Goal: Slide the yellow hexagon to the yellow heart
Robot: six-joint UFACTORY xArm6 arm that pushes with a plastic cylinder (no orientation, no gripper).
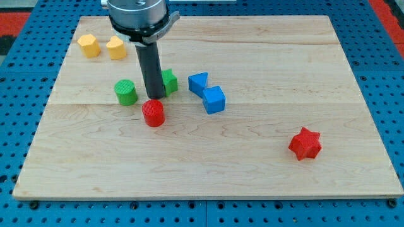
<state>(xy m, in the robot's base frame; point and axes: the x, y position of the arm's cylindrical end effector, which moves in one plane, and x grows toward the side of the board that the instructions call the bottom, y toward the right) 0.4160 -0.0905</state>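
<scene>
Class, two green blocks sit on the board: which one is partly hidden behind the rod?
The green block on the view's right of the rod, beside my tip. The other green block, a ribbed cylinder, stands fully visible to the left.

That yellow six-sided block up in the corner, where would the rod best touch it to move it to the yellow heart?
There is no claw, so I push. The yellow hexagon sits just to the view's left of the yellow heart, a small gap between them. I would probably press my tip, now by the red cylinder, on the hexagon's far left face and push toward the view's right.
</scene>
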